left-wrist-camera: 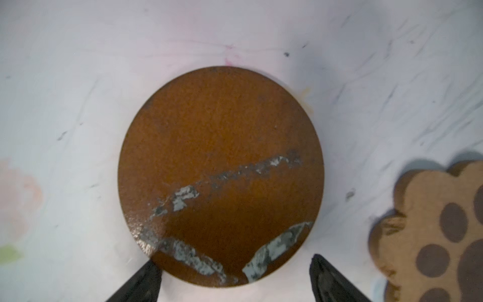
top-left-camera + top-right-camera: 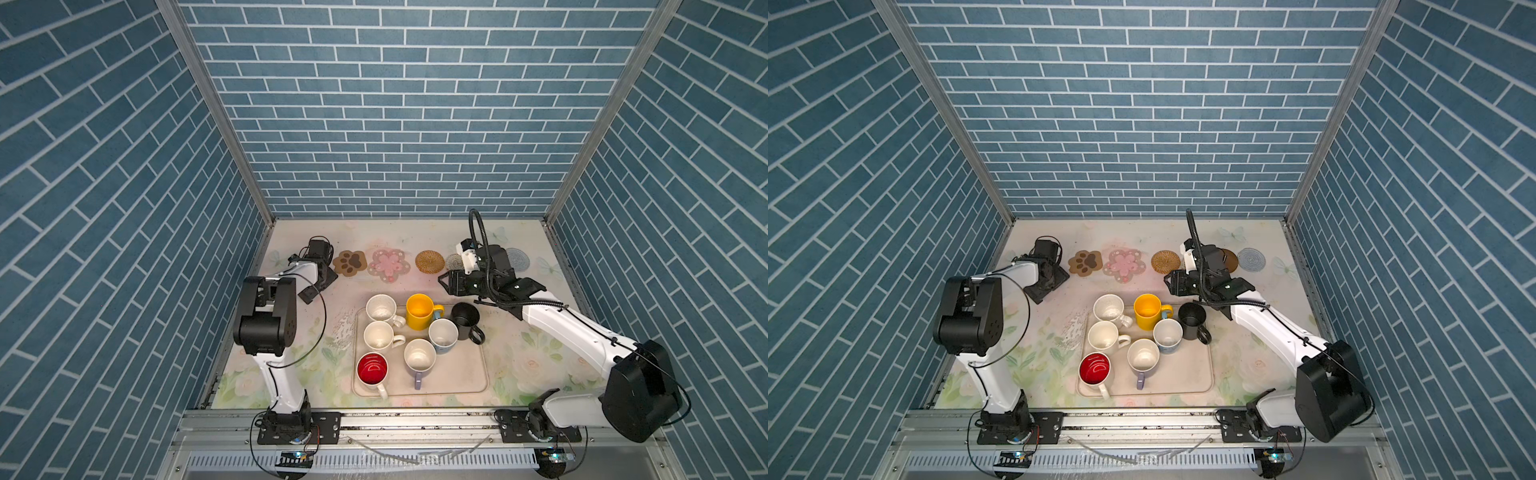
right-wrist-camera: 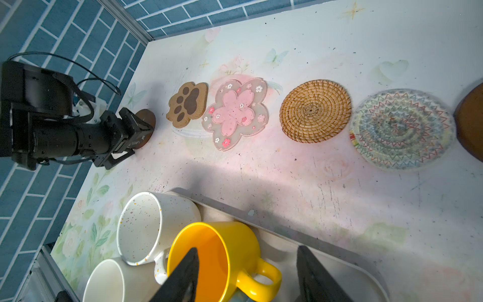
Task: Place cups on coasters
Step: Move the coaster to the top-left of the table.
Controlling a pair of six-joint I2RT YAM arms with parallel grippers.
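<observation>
The left gripper [image 1: 234,259] hovers near the table's [image 2: 540,353] far left corner, its fingers spread wide and empty, flanking the brown round disc coaster [image 1: 219,157]. The right gripper [image 3: 248,249], half open, holds nothing above the yellow ceramic mug [image 2: 419,309] at the cream rectangular tray's [image 2: 465,374] far edge.

Mugs jam the tray's [image 2: 461,374] far-left half. The cream mug [image 2: 381,308], yellow mug [image 2: 419,311] and black mug [image 2: 465,318] stand shoulder to shoulder, with hardly a slot between them. The tray's near-right corner is wide open. A bare lane of desk [image 2: 415,286] runs behind the mugs. The paw coaster [image 2: 350,262], flower coaster [image 2: 390,266] and rattan coaster [image 2: 429,262] sit unobstructed. The right arm [image 2: 561,320] hangs over the right-hand ones, and the left arm [image 2: 299,272] fills the far-left corner.
</observation>
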